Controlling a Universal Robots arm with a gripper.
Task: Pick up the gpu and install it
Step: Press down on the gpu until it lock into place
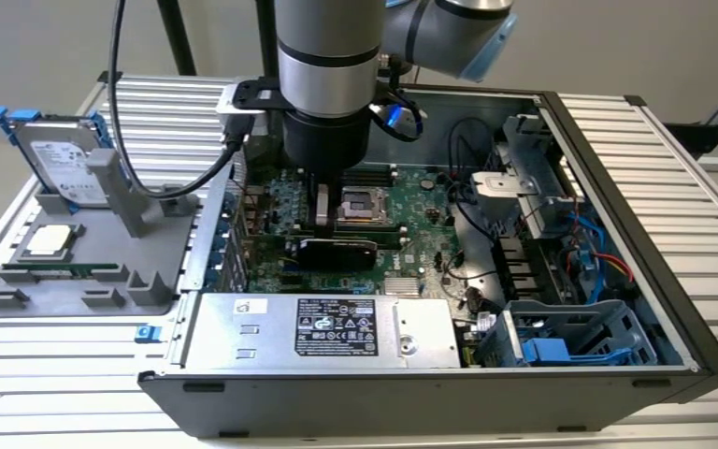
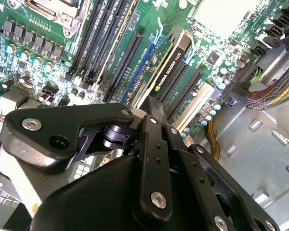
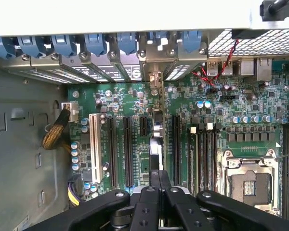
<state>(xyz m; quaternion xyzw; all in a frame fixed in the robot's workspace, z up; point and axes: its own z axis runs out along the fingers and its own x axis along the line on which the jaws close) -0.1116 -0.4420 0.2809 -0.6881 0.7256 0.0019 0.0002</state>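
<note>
The arm is reaching down into the open computer case (image 1: 658, 309), and its gripper (image 1: 324, 213) is hanging over the green motherboard (image 1: 428, 243), just beside the empty processor socket (image 1: 368, 204). The gpu (image 1: 337, 251) is standing on edge on the motherboard, directly under the gripper, its black shroud facing the power supply (image 1: 322, 329). In the second wrist view the gpu (image 2: 167, 67) is rising edge-up from among the long black expansion slots (image 2: 123, 65), with the gripper (image 2: 154, 113) pinched narrow on its top edge. In the first wrist view the same card (image 3: 156, 137) is showing as a thin edge running toward the rear brackets (image 3: 156, 60) (its metal end seems to line up with one of them, though how deep it sits in the slot I cannot tell). Outside the case, at the exterior view's left, a grey holder (image 1: 78, 248) is carrying a hard drive (image 1: 63, 159), a processor chip (image 1: 48, 240) and a memory stick (image 1: 63, 271).
</note>
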